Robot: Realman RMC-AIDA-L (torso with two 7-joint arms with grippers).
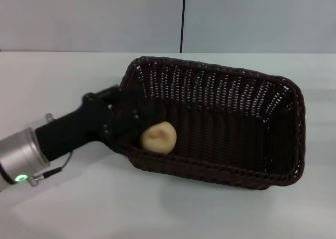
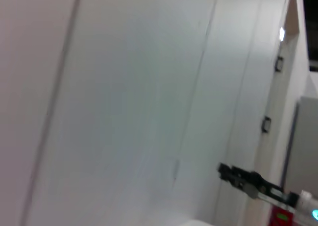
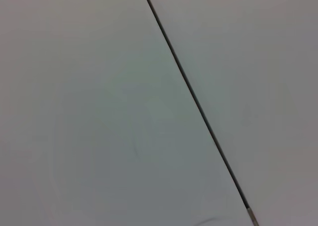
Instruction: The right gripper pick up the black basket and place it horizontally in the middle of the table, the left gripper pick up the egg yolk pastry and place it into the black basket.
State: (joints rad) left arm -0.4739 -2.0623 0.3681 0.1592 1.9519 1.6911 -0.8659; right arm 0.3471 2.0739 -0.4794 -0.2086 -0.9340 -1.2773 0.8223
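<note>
The black basket lies lengthwise across the middle of the white table in the head view. The egg yolk pastry sits inside it on the floor at its left end, dented top up. My left gripper reaches over the basket's left rim, well above the pastry; its dark shape merges with the dark wicker. The right gripper is out of view. The wrist views show neither the basket nor the pastry.
A grey wall with a dark vertical seam stands behind the table. The left wrist view shows pale wall panels and a far-off black arm piece. The right wrist view shows wall with a dark seam.
</note>
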